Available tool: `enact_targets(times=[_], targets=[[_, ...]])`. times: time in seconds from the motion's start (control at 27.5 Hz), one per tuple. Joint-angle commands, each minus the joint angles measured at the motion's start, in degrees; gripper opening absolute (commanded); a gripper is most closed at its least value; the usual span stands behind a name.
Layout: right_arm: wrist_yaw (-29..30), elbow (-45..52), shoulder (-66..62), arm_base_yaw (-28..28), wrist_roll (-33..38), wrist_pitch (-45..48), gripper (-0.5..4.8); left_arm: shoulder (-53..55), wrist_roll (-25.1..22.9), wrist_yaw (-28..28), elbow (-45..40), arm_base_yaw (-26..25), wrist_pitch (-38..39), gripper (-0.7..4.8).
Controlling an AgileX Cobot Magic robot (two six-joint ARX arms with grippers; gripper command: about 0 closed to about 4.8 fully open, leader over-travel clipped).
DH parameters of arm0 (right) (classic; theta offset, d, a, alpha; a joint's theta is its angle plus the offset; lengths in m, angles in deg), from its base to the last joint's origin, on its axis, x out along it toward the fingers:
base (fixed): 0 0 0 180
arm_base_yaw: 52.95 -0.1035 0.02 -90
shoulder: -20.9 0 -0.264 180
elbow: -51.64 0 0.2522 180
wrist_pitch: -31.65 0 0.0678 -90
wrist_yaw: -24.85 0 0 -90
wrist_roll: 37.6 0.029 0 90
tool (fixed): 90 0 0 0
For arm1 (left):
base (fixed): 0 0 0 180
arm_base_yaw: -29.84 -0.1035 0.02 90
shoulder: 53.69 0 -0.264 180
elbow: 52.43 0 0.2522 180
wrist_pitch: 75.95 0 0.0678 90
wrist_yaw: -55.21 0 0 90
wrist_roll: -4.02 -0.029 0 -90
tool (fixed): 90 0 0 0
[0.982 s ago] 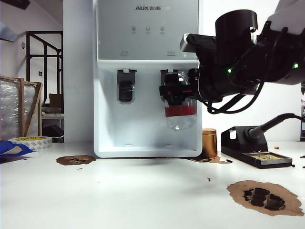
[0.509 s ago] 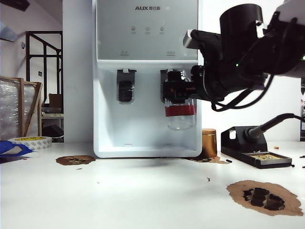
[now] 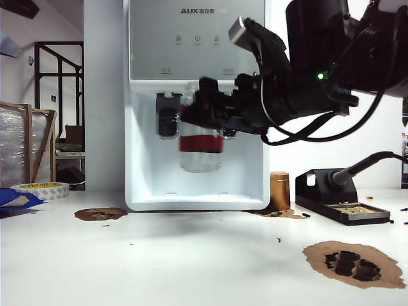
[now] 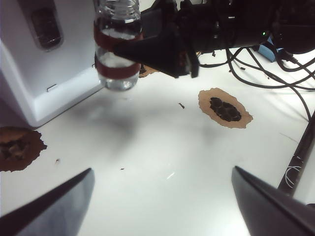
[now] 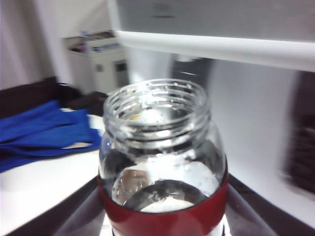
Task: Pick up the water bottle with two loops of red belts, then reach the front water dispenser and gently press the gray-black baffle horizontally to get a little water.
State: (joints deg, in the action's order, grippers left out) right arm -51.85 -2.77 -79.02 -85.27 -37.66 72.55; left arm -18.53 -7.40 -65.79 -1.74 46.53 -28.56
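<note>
The water bottle [image 3: 201, 145], a clear jar with red bands, hangs upright and motion-blurred in front of the white water dispenser [image 3: 146, 166], between its two dark taps. My right gripper [image 3: 205, 118] is shut on the bottle's upper part [image 5: 162, 162]. The left tap [image 3: 167, 121] shows, while the right one is hidden behind the right gripper. I cannot tell which tap is the gray-black baffle. In the left wrist view the bottle [image 4: 117, 46] hangs above the table, held from the side. My left gripper [image 4: 162, 209] is open over the bare table and holds nothing.
A soldering station [image 3: 341, 203] and a copper cylinder [image 3: 280, 190] stand right of the dispenser. A tape roll [image 3: 41, 189] and blue cloth [image 3: 11, 197] lie at the far left. Brown patches [image 3: 354, 262] [image 3: 101, 213] mark the tabletop.
My right gripper has swung the bottle leftward, away from the right tap to the middle of the dispenser bay. The left gripper has stayed put.
</note>
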Motion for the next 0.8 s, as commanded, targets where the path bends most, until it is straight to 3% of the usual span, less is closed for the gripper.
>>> enact_targets(times=[0.04,0.15,0.22,0.44,0.62,0.8], targets=[[9.9,0.0,1.7,-0.1,1.4,1.6,-0.02,0.2,-0.2,-0.1,0.2,0.0,-0.7,4.79],[19.5,0.0,2.0,0.0,3.5,1.6,-0.02,0.2,-0.2,-0.2,0.2,0.0,-0.7,4.79],[21.5,1.0,2.1,0.0,4.0,1.7,-0.02,0.2,-0.2,-0.2,0.2,0.0,-0.7,4.79],[21.2,6.6,4.0,0.3,2.8,2.2,-0.02,0.2,-0.2,-0.2,0.3,0.0,-0.8,4.79],[15.1,9.8,6.6,0.3,-1.6,4.8,-0.02,0.2,-0.2,-0.2,0.3,0.0,-0.9,4.79],[13.0,10.2,6.6,-0.1,-4.5,2.1,-0.02,0.2,-0.2,-0.2,0.3,0.0,-0.9,4.79]])
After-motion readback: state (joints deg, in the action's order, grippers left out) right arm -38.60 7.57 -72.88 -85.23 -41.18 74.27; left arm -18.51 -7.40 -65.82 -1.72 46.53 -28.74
